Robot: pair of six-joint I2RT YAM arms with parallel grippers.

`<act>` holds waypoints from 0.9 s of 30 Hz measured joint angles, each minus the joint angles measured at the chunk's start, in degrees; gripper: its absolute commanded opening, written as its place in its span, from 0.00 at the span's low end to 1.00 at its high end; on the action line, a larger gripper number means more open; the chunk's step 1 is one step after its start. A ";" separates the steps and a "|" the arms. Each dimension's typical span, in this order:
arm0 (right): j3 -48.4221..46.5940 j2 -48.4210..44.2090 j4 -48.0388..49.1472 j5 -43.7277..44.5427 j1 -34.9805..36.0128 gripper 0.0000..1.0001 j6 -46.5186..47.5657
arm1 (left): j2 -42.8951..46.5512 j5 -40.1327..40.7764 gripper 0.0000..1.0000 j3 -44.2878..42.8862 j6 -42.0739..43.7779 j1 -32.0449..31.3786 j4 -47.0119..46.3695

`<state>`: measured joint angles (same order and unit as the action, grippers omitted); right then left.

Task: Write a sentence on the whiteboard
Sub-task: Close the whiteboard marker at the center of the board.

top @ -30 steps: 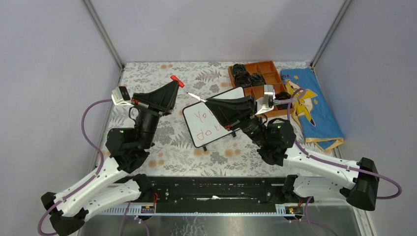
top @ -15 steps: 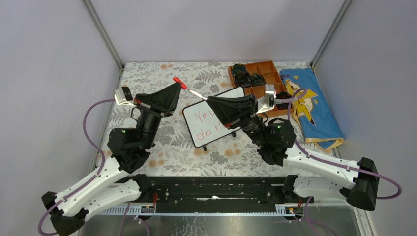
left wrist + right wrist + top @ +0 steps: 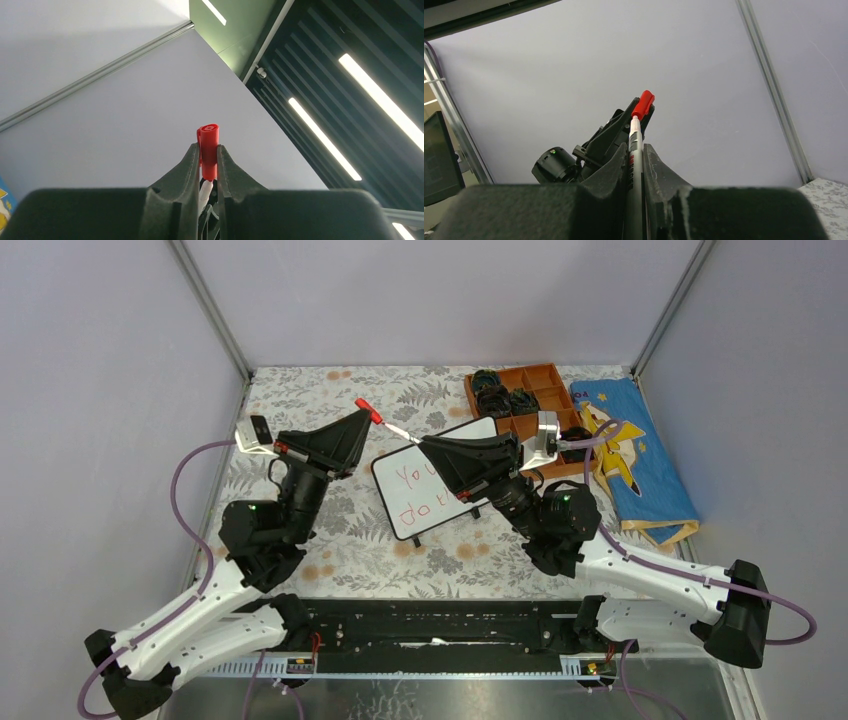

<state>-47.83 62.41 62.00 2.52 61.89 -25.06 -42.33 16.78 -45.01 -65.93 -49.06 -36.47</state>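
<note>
Near the whiteboard the left fingers pinch the red cap, the right fingers clamp the marker, tip aimed in. Recapping, I reckon; the sentence looks finished.

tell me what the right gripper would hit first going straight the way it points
The red cap in the left gripper. The right gripper holds a marker whose tip looks to be right at the cap's mouth, though depth is unclear.
</note>
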 measured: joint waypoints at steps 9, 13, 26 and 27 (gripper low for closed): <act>0.00 0.02 0.02 0.04 0.00 0.00 -0.28 | -0.61 -0.90 0.00 0.00 -0.26 0.00 -0.26; 0.00 0.02 0.02 0.22 0.00 0.00 -0.28 | -0.72 -1.14 0.00 0.02 -0.31 0.00 -0.48; 0.00 0.09 -0.07 1.05 0.04 0.00 -0.28 | -0.94 -1.79 0.00 0.02 -0.35 0.00 -0.83; 0.00 0.15 -0.07 1.05 0.07 0.00 -0.28 | -0.96 -1.90 0.00 0.02 -0.35 0.00 -0.87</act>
<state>-47.83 62.57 61.93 3.57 61.95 -25.34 -43.29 14.87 -44.99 -66.28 -49.06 -37.34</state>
